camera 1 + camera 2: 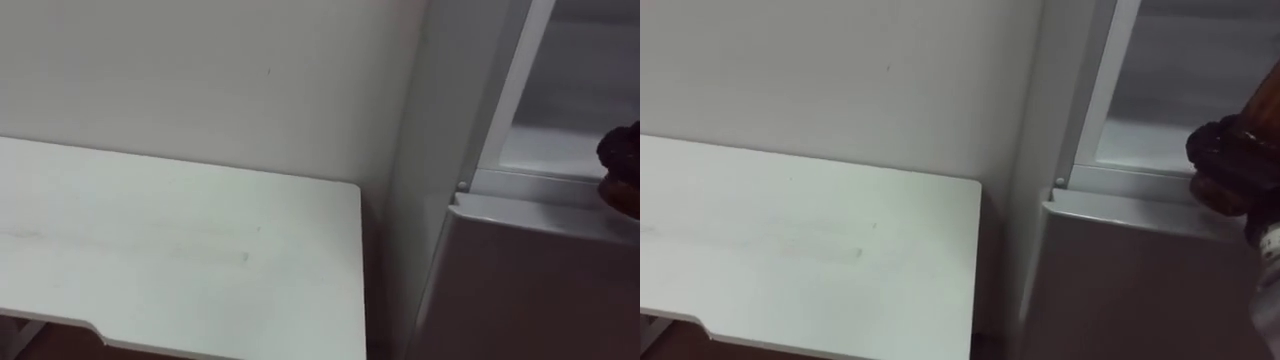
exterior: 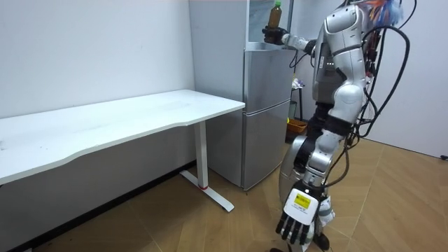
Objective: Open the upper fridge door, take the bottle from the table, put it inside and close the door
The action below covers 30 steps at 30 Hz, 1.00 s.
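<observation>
In the room view I stand facing a silver fridge (image 2: 266, 112), my right arm stretched up to its upper compartment (image 2: 259, 24). My right hand (image 2: 271, 33) is shut on an upright amber bottle (image 2: 274, 14) with a light cap, held at that compartment's front edge. In the eye views the dark right hand (image 1: 1228, 165) comes in at the right edge, over the compartment's lower sill (image 1: 1130, 185), with the brown bottle (image 1: 1258, 100) rising from it. The white inside (image 1: 1160, 110) shows behind. My left hand (image 2: 301, 218) hangs low beside me, fingers straight.
A long white table (image 1: 180, 250) stands against the wall directly left of the fridge, its corner close to the fridge's side (image 1: 420, 200). In the room view the table (image 2: 126, 115) rests on a white leg (image 2: 203, 161) above a wooden floor.
</observation>
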Available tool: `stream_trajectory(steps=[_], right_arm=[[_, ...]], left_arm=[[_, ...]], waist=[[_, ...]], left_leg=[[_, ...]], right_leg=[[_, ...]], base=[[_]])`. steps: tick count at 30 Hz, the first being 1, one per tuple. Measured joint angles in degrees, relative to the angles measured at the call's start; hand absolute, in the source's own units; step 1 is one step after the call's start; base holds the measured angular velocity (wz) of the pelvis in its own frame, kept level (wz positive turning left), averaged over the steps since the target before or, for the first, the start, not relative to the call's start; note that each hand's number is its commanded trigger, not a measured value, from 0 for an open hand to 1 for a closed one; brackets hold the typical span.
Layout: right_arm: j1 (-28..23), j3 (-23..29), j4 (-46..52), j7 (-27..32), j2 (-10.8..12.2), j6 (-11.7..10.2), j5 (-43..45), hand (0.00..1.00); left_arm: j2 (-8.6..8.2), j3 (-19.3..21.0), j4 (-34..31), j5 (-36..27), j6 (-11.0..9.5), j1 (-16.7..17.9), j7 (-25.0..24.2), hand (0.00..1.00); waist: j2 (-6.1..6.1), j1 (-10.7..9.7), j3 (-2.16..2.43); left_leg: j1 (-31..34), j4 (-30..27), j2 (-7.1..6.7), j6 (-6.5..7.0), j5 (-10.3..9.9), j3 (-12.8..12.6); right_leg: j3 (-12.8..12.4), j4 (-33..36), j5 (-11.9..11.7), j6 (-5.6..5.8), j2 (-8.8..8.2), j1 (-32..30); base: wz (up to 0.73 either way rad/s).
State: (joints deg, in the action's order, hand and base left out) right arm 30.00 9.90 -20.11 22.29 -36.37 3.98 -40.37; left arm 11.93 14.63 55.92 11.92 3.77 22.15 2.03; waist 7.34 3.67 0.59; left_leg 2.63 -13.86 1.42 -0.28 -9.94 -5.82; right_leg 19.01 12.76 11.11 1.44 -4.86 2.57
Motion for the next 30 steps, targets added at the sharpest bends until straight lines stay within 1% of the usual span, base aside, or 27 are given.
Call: stream_trajectory(steps=[3,4,6,8,10,12,13,14,15,18,21,26,29,30], right_arm=[[3.44,-0.75,-3.89,2.35,-0.58,0.59,-0.03,1.0],[5.01,-1.98,-5.37,3.42,-1.14,0.7,0.04,1.0],[6.51,-3.82,-7.01,5.34,-2.12,0.8,-0.4,1.0],[8.99,-4.35,-9.81,6.92,-2.14,1.04,-0.39,1.0],[11.32,-4.35,-12.7,8.7,-2.14,1.04,0.18,1.0],[13.56,-4.28,-14.55,11.54,-2.19,1.05,0.31,1.0],[13.98,-4.29,-14.66,12.13,-2.19,1.05,0.32,1.0],[14.79,-4.37,-14.74,13.15,-2.19,1.05,0.41,1.0],[15.29,-4.61,-14.74,14.03,-2.19,1.05,0.52,1.0],[16.96,-6.3,-14.75,15.93,-2.2,1.06,0.68,1.0],[18.57,-7.08,-14.84,16.89,-2.2,1.06,0.68,1.0],[21.32,-8.65,-14.88,18.41,-2.41,1.04,0.61,1.0],[21.82,-8.68,-14.86,18.44,-2.51,1.04,0.45,1.0],[21.82,-8.68,-14.84,18.62,-2.65,1.04,0.44,1.0]], left_arm=[[0.62,-0.02,-0.84,0.05,0.12,-0.11,-0.38,0.0],[0.95,-0.06,-1.28,0.06,0.12,-0.2,-0.4,0.0],[1.69,-0.08,-2.07,0.13,0.6,-0.29,-0.38,0.0],[1.97,-0.1,-2.53,0.12,0.97,-0.82,-0.31,0.0],[2.12,-0.21,-2.81,0.03,0.93,-1.34,0.07,0.0],[2.07,-0.33,-2.89,0.02,0.94,-1.4,0.36,0.0],[2.06,-0.34,-2.85,0.02,1.06,-1.39,0.43,0.0],[2.08,-0.37,-2.82,0.01,1.18,-1.29,1.01,0.0],[2.16,-0.53,-2.78,-0.02,1.21,-1.15,1.58,0.0],[2.25,-1.64,-2.19,-0.01,1.21,-0.97,2.06,0.0],[2.25,-2.54,-1.4,0.03,1.04,-1.23,2.08,0.0],[2.27,-2.69,-1.29,0.01,0.8,-1.25,2.39,0.0],[2.37,-3.07,-1.54,-0.23,0.39,-1.34,2.4,0.0],[2.36,-3.42,-1.7,-0.52,0.28,-1.34,2.4,0.0]], waist=[[0.34,0.24,-0.02],[0.55,0.38,-0.13],[1.07,0.19,-0.17],[1.04,0.11,-0.3],[0.54,0.53,-0.65],[-0.64,1.09,-0.54],[-0.9,1.16,-0.41],[-1.34,1.3,-0.5],[-1.67,1.46,-0.41],[-2.15,1.56,-0.15],[-2.07,1.63,-0.19],[-1.87,1.41,-0.3],[-1.41,1.32,-0.52],[-1.24,1.28,-0.46]], left_leg=[[2.03,-1.05,0.0,0.01,0.01,0.66],[3.02,-1.54,0.0,0.02,0.01,1.07],[4.81,-2.65,0.12,0.04,-0.02,1.61],[5.85,-3.29,0.17,0.1,-0.06,1.99],[6.33,-4.04,0.27,0.23,-0.15,2.18],[7.5,-5.21,0.34,0.42,-0.35,2.53],[7.82,-5.36,0.34,0.44,-0.35,2.59],[8.02,-5.41,0.32,0.53,-0.28,2.57],[8.17,-5.4,0.28,0.59,-0.14,2.55],[8.69,-5.35,0.27,0.57,0.19,2.56],[8.99,-5.12,0.22,0.49,0.51,2.53],[9.05,-4.85,0.17,0.4,0.67,2.54],[9.22,-4.65,0.1,0.39,0.67,2.69],[9.46,-4.64,0.03,0.39,0.66,2.78]], right_leg=[[0.33,0.19,-0.08,-0.13,0.04,-1.36],[0.75,0.35,-0.16,-0.26,0.03,-2.03],[1.35,0.66,-0.33,-0.5,0.09,-3.24],[1.61,0.8,-0.56,-0.66,0.17,-3.72],[1.75,0.81,-0.89,-0.69,0.26,-3.79],[1.82,0.95,-1.23,-0.64,0.35,-4.42],[1.82,1.01,-1.29,-0.63,0.35,-4.72],[1.74,1.11,-1.39,-0.66,0.35,-4.96],[1.71,1.23,-1.39,-0.66,0.29,-5.25],[1.62,1.48,-1.36,-0.66,0.25,-6.07],[1.59,1.97,-1.19,-0.78,0.12,-6.79],[1.67,1.84,-1.11,-0.84,0.09,-6.78],[1.92,1.78,-1.02,-0.81,0.02,-6.89],[2.01,1.77,-0.95,-0.75,-0.05,-7.09]], base=[[0.1],[0.15],[0.11],[0.07],[0.05],[0.02],[0.0],[0.0],[0.0],[0.0],[0.0],[0.0],[0.03],[0.04]])
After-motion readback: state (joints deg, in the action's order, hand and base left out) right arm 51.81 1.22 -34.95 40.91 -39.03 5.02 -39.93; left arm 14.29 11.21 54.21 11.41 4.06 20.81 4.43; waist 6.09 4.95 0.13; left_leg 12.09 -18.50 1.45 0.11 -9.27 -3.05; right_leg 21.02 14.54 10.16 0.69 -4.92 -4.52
